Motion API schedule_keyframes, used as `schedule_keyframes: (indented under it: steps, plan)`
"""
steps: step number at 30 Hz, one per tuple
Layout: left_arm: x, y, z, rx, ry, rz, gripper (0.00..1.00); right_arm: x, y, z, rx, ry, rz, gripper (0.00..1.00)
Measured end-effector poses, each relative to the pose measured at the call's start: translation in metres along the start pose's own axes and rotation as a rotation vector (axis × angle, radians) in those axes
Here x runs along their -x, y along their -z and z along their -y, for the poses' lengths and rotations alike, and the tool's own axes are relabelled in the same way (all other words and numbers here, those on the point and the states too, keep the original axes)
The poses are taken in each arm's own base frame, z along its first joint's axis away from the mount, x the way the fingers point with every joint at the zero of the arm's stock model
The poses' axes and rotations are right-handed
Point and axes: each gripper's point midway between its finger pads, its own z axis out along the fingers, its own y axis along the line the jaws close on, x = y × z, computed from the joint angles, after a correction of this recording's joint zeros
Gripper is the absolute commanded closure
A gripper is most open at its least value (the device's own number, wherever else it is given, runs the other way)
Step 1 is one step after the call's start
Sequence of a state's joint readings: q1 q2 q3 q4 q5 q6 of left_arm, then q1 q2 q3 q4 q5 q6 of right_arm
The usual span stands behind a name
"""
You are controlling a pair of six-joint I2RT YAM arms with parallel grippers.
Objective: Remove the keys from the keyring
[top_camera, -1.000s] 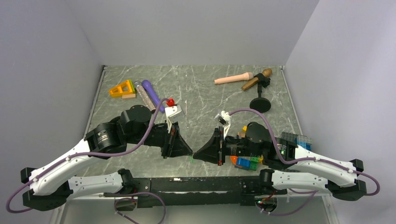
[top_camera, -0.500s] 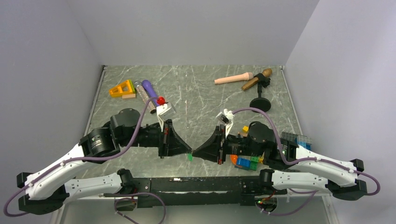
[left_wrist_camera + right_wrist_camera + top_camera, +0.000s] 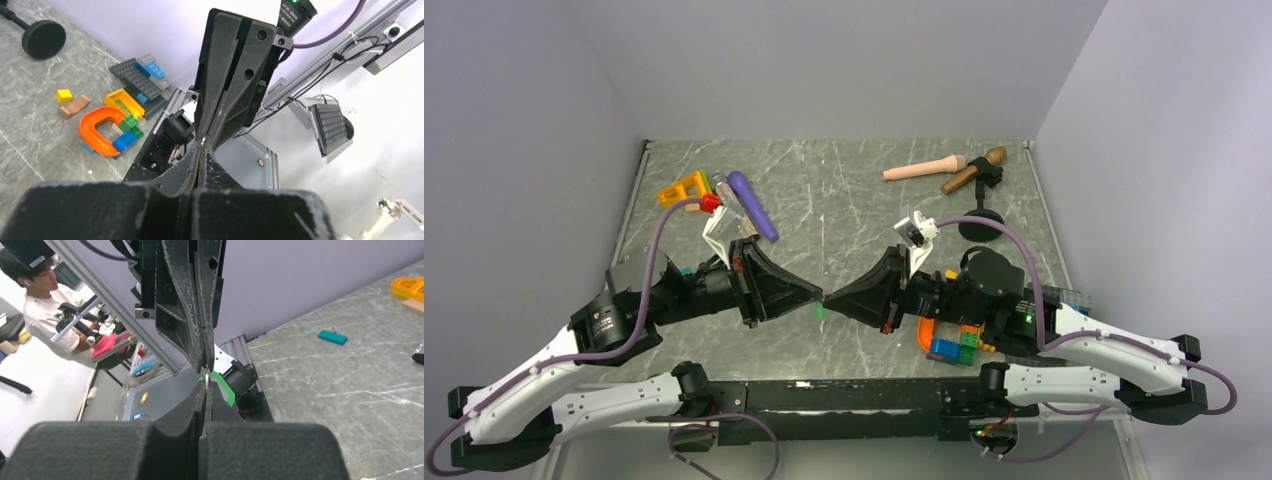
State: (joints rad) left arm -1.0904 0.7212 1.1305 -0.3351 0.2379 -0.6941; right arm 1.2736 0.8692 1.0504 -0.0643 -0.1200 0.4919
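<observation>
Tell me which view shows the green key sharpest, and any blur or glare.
Top external: evenly lit, but the green key is a speck. Left wrist: foreground blurred, right background washed out, key hidden. Right wrist: green key crisp, foreground blurred.

Plain pale lilac-grey walls (image 3: 824,60) close in the grey-green marbled desk (image 3: 854,190) on three sides under soft even light, and beyond its near edge run silver aluminium frame rails (image 3: 100,290), with a black keyboard (image 3: 332,125) on a white surface.
</observation>
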Motion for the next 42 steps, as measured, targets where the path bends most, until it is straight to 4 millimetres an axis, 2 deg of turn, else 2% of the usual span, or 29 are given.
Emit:
schedule_keyframes:
  steps: [12, 22, 31, 42]
  plan:
    - [0.015, -0.001, 0.001, -0.021, 0.05, 0.125, 1.0, 0.015, -0.003, 0.001, -0.012, 0.016, 0.067, 1.0]
    - [0.018, -0.003, -0.001, 0.063, -0.018, 0.022, 1.0, 0.014, -0.006, 0.003, -0.014, 0.016, 0.064, 1.0]
    - [0.009, 0.002, -0.008, 0.115, -0.079, -0.076, 1.0, 0.003, -0.009, 0.007, -0.023, 0.011, 0.027, 1.0]
    - [-0.01, 0.018, -0.028, 0.145, -0.007, 0.003, 1.0, -0.012, -0.011, 0.013, -0.032, -0.019, 0.003, 1.0]
